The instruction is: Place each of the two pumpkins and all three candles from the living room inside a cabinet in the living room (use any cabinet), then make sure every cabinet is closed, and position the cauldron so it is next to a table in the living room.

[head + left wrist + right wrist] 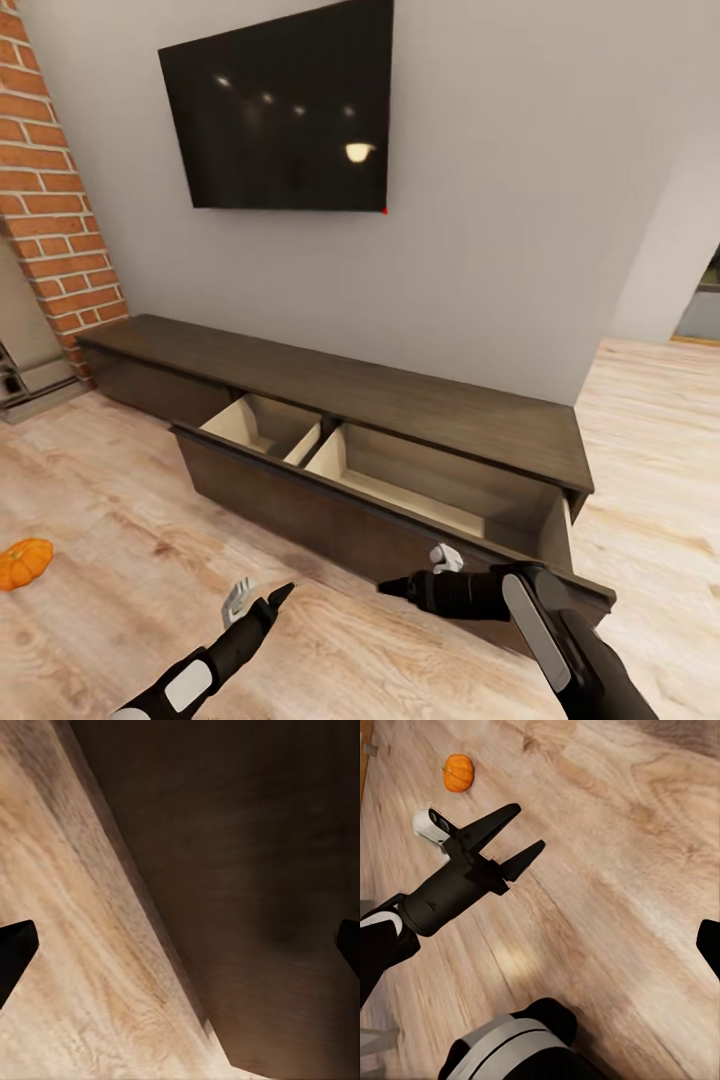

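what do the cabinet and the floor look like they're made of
The cabinet looks like dark brown wood with a matte finish, faint grain showing on its top; the open drawer's inside is pale, maybe unfinished board. The floor looks like light wood planks with strong grain and a slight sheen.

1. The room was evenly and softly lit; only faint shadows were cast on the floor [120, 500].
2. Ceiling lights were mirrored as glare spots on the TV [285, 105].
3. Straight edges were bent near the head view's borders.
4. The left wrist view was blurred.
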You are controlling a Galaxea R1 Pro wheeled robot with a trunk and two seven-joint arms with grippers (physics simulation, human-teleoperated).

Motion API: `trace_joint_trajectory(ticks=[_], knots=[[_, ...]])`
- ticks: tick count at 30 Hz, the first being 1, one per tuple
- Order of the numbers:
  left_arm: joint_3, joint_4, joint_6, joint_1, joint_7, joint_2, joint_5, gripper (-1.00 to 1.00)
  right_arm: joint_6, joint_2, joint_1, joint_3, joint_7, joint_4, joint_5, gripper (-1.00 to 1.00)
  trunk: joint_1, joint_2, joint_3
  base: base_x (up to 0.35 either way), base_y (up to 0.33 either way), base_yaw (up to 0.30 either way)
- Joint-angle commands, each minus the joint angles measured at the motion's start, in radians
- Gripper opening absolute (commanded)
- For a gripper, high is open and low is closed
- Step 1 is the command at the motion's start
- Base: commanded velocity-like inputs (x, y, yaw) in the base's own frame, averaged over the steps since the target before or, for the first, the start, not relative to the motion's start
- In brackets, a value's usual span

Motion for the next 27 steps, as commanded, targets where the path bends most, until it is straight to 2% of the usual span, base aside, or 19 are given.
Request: trace_joint_trajectory(ticks=[1,7,12,15,18,21,27], knots=[[0.008,0.000,0.010,-0.001,-0.004,0.004,0.001,1.00,0.002,-0.001,0.000,0.000,0.008,-0.001,0.008,1.00,0.000,0.000,-0.002,0.000,0.000,0.242],[0.007,0.001,0.007,-0.001,-0.003,0.017,0.001,1.00,-0.053,-0.002,-0.001,0.000,0.008,0.001,0.010,1.00,0.000,0.000,-0.008,0.000,0.000,0.232],[0.008,0.002,0.007,-0.001,0.005,0.022,0.001,1.00,-0.065,-0.002,-0.001,0.001,0.007,0.002,0.011,1.00,0.000,0.000,-0.013,0.000,0.000,0.228],[0.008,0.002,0.006,-0.001,0.057,0.024,0.002,1.00,-0.071,-0.002,-0.001,0.001,0.006,0.007,0.014,1.00,0.000,0.000,-0.016,0.000,0.000,0.227],[0.008,0.001,0.005,-0.001,0.090,0.027,0.002,1.00,-0.084,-0.002,-0.001,0.000,0.006,0.018,0.031,1.00,0.000,0.000,-0.020,0.000,0.000,0.227],[0.008,0.002,0.005,-0.001,0.108,0.032,0.002,1.00,-0.107,-0.002,-0.001,0.000,0.006,0.029,0.064,1.00,0.000,0.000,-0.023,0.000,0.000,0.226],[0.008,0.002,0.005,-0.001,0.117,0.060,0.003,1.00,-0.133,-0.002,-0.001,0.000,0.006,0.058,0.099,1.00,0.000,0.000,-0.029,0.000,0.000,0.226]])
